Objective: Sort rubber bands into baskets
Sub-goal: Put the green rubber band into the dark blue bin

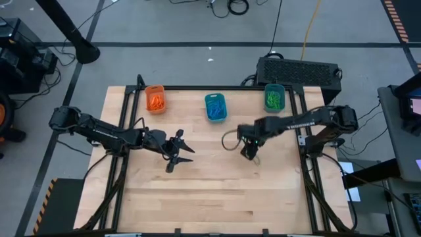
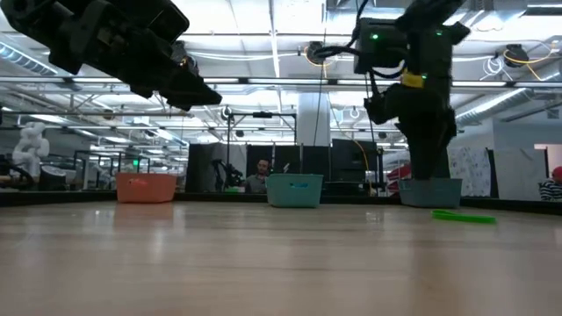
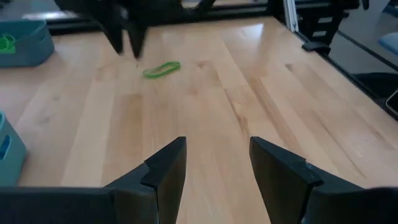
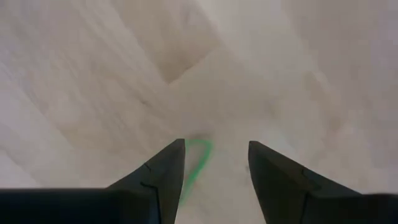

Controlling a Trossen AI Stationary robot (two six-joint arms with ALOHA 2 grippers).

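Right end effector [image 4: 215,163]: dark fingers spread, empty, straddling a thin green rubber band loop [image 4: 198,159] flat on the pale wooden worktop [image 4: 124,74]. Left end effector [image 3: 216,163]: spread, empty.

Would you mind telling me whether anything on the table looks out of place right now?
One green rubber band lies loose on the bare wood, outside the baskets, with the open right gripper above it. Nothing else stands out.

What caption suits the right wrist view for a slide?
Open right pincer poised above a thin green rubber band lying on the pale wooden table.
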